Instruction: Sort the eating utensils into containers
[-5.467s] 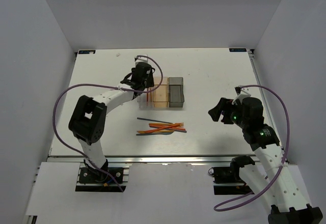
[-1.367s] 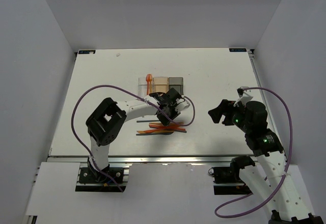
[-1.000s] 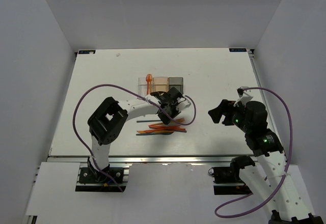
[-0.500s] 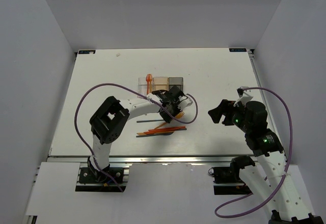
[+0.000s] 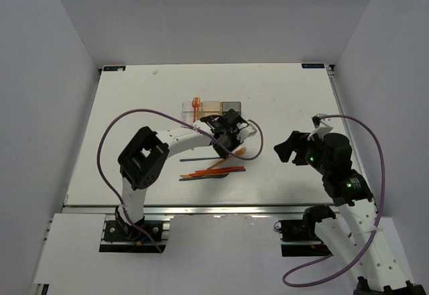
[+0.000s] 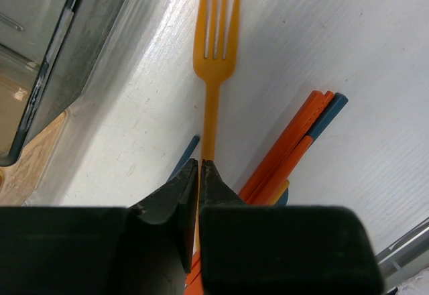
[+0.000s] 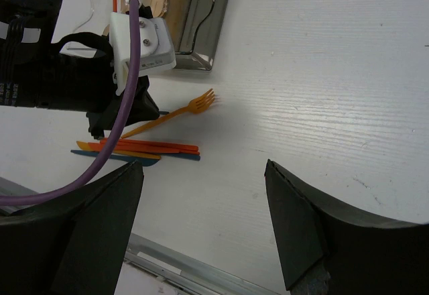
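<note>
My left gripper [image 5: 225, 149] is shut on the handle of an orange fork [image 6: 216, 53], whose tines point away from the jaws, just above the table near the dark grey container [image 6: 74, 33]. The right wrist view also shows that fork [image 7: 181, 110]. Other eating utensils, orange and dark blue, lie in a loose pile [image 5: 211, 171] just in front of the left gripper. The clear container [image 5: 190, 111], tan container [image 5: 210, 109] and dark grey container [image 5: 232, 106] stand in a row behind it; an orange utensil [image 5: 195, 103] stands in the clear one. My right gripper [image 7: 203, 174] is open and holds nothing.
The left arm's purple cable [image 5: 251, 149] loops right of the fork. The table's front edge rail [image 5: 221, 208] runs just below the pile. White walls enclose the table on three sides.
The left gripper closed on the orange fork in the pile and drew it back and to the right, toward the containers. The right arm stayed still.
</note>
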You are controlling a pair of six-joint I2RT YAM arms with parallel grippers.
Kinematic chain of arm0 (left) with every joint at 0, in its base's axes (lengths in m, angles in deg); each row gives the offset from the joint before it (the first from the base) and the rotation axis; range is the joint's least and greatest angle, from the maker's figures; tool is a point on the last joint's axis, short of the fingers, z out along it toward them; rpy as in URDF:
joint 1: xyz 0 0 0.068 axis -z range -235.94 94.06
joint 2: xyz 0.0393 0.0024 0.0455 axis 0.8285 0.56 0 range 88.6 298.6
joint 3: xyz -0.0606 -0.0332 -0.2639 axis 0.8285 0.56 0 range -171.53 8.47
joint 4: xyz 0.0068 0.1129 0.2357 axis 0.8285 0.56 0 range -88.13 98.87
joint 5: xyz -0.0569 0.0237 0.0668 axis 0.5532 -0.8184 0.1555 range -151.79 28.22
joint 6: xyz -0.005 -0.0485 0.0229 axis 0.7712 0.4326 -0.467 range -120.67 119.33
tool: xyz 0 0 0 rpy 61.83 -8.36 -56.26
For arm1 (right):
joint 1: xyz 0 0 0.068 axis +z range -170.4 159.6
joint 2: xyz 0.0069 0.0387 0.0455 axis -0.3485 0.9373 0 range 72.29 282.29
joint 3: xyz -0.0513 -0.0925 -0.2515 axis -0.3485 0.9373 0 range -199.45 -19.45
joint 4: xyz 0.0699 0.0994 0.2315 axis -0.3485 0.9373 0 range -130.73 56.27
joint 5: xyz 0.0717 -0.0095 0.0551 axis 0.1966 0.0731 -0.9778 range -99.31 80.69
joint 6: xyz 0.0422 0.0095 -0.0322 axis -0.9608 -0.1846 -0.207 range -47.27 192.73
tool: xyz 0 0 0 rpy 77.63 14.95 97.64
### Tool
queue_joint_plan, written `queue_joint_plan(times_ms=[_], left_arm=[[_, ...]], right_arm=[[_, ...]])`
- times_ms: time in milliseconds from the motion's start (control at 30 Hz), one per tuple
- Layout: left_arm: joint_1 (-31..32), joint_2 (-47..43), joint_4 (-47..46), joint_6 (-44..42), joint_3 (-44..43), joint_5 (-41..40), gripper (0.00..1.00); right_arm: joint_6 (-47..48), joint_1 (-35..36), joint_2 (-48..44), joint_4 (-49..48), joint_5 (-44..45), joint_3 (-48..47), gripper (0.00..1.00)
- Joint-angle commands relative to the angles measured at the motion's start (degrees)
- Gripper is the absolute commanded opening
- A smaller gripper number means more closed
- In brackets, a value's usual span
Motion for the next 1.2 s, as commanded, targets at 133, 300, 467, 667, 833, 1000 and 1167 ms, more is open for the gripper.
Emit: queue_joint_plan(times_ms=[133,300,467,667,833,1000,1167], left_arm=[[0.12,-2.95,1.26,-0.95,-1.67,3.06,0.00],[0.29,-1.28,1.08,-0.16,-1.93,1.75,0.23],[0.47,-2.07,-0.41,0.10,-2.72,2.36,0.41],[1.08,0.30,0.02,0.37,-6.41,1.66,0.40],[1.26,4.25,0.55,0.46,-8.79,1.48,0.39],[1.26,6.36,0.90,0.46,-9.32,1.66,0.39],[1.26,6.28,-0.67,1.07,-6.61,1.05,0.38]], right_arm=[[1.22,0.53,-0.15,-1.99,0.58,0.29,0.78],[1.22,0.44,0.03,-1.99,0.58,0.38,0.78],[1.22,0.44,0.38,-2.08,0.49,0.29,0.78],[1.22,0.62,0.47,-2.17,0.58,0.29,0.78],[1.31,0.71,0.12,-1.91,0.67,0.29,0.78],[1.31,0.88,-0.15,-1.82,1.11,0.29,0.78],[1.31,0.97,-0.32,-1.82,1.02,0.29,0.79]])
